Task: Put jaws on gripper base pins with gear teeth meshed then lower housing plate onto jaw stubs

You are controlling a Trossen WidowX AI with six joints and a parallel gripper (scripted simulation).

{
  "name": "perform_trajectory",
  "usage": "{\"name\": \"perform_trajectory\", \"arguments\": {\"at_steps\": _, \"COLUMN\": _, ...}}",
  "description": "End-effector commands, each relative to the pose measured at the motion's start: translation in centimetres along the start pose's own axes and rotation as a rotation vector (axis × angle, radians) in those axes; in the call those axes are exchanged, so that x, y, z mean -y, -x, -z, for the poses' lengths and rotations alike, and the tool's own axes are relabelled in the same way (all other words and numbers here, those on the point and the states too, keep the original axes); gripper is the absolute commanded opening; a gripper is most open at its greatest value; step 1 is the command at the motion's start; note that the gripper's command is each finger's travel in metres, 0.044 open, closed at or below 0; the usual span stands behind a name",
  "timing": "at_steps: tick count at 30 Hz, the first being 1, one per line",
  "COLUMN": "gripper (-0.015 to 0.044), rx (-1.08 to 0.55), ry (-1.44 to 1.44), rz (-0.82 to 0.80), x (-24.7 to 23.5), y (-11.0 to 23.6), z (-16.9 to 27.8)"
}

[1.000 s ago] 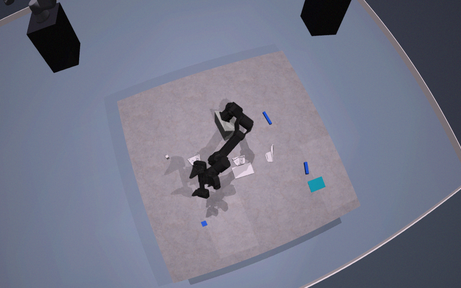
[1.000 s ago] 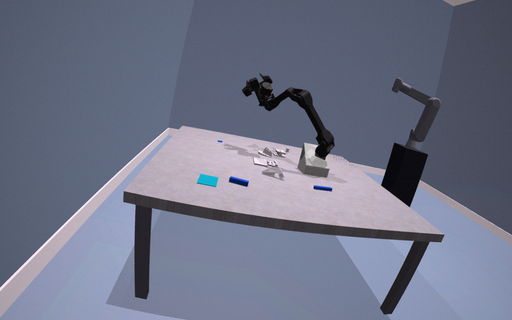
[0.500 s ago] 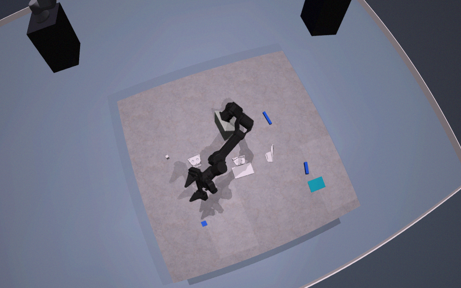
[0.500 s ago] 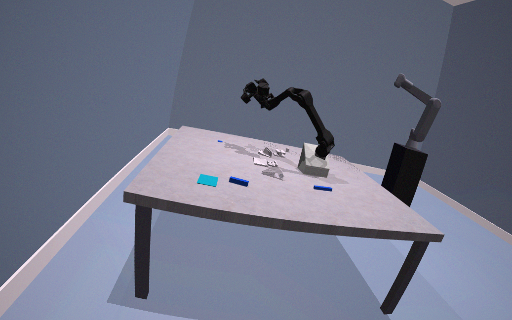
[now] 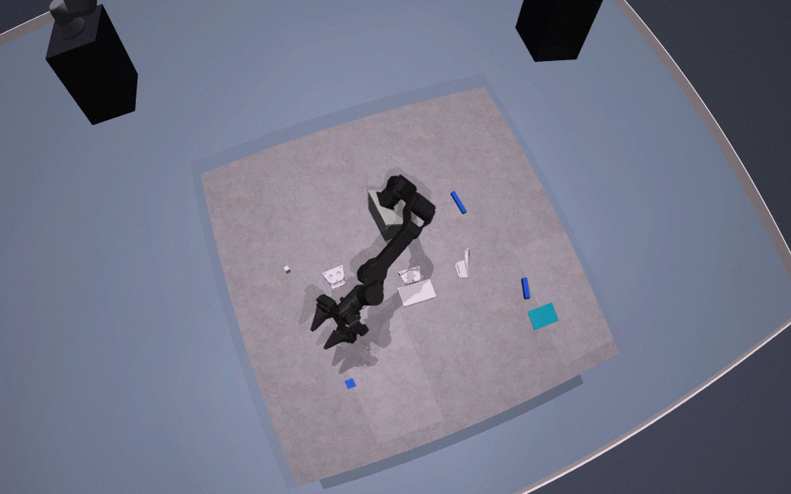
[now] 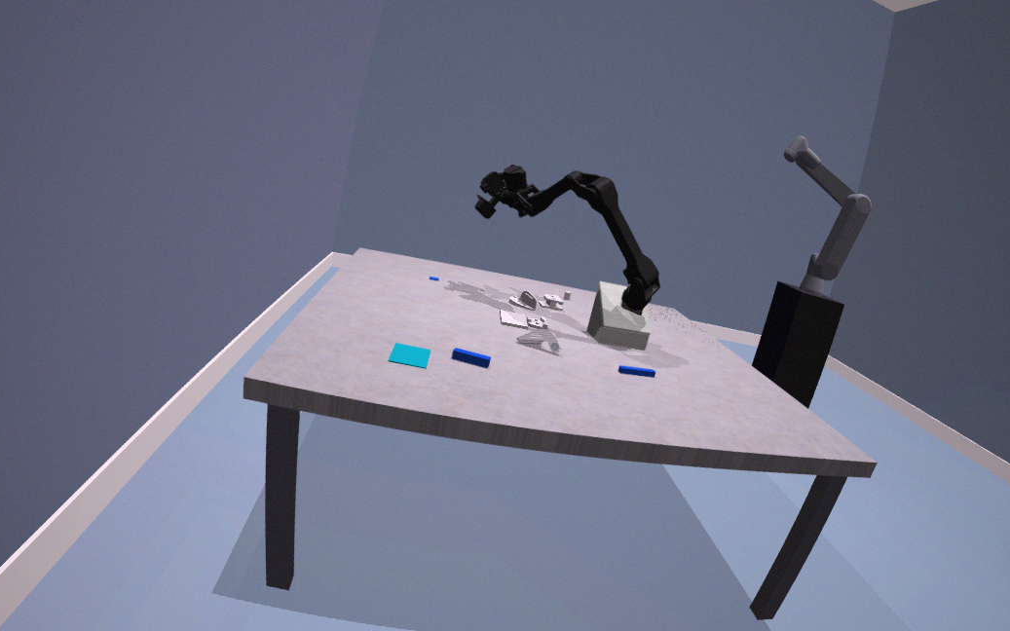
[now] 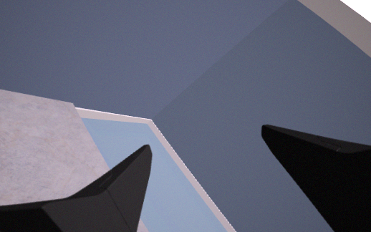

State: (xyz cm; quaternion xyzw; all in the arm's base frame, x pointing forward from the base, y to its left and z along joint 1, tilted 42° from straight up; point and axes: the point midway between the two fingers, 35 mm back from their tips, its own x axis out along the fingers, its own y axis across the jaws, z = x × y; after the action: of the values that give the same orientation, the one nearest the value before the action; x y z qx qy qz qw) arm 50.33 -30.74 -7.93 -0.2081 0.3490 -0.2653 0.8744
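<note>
My gripper [image 5: 319, 338] [image 7: 205, 139] is open and empty, high above the table. One white jaw [image 5: 463, 267] [image 6: 541, 340] lies on the table. Another pale jaw-like part [image 6: 525, 300] lies farther back in the exterior view; the arm hides it in the top view. A white part with two round features [image 5: 334, 275] [image 6: 552, 301] lies near the gripper's side of the table. A similar white part [image 5: 410, 276] [image 6: 537, 321] lies beside a flat white block. I cannot tell which is the gripper base and which the housing plate. No jaw is seen on either part.
The flat white block [image 5: 416, 293] [image 6: 512, 318] lies mid-table. Also on the table are a teal plate [image 5: 543, 316] [image 6: 409, 355], two blue bars [image 5: 458, 202] [image 5: 525, 288], a small blue square [image 5: 350, 383] and a small white cube [image 5: 287, 269]. The arm stands on a pale block [image 6: 619, 333].
</note>
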Motion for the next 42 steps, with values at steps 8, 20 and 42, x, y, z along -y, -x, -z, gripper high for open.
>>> {"name": "perform_trajectory", "arguments": {"at_steps": 8, "gripper": 0.044, "rx": -0.111, "ry": -0.025, "rz": -0.155, "x": -2.5, "y": 0.4, "z": 2.6}}
{"name": "perform_trajectory", "arguments": {"at_steps": 20, "gripper": 0.044, "rx": -0.261, "ry": -0.066, "rz": -0.331, "x": -5.4, "y": 1.9, "z": 5.6}}
{"name": "perform_trajectory", "arguments": {"at_steps": 42, "gripper": 0.044, "rx": -0.578, "ry": -0.184, "rz": -0.621, "x": -9.8, "y": 7.3, "z": 10.5}}
